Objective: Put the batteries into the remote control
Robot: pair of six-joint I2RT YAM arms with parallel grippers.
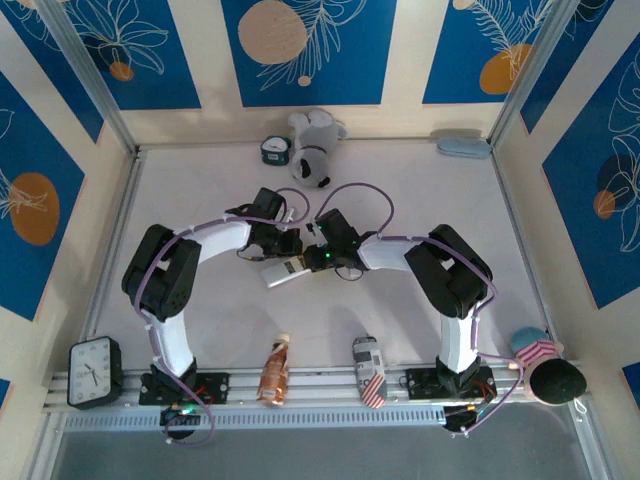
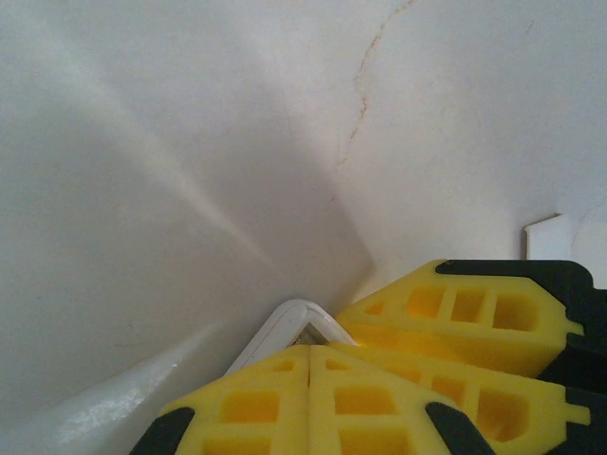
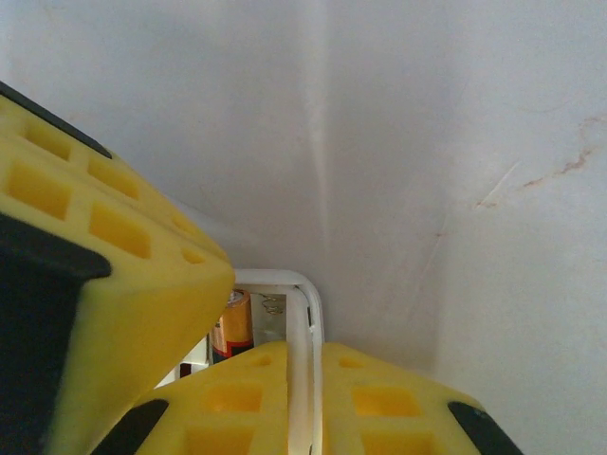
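Both arms meet mid-table, with bare tabletop (image 1: pixel 430 200) on every side and the walls well apart. Under them the remote control (image 1: pixel 283 272) lies flat, mostly covered, its long axis diagonal from near-left to far-right. The right gripper (image 3: pixel 305 360) clamps its white rim. One battery (image 3: pixel 233 327) sits inside, half hidden. The left gripper (image 2: pixel 309 370) is pressed closed at the remote's corner; whether it grips is unclear.
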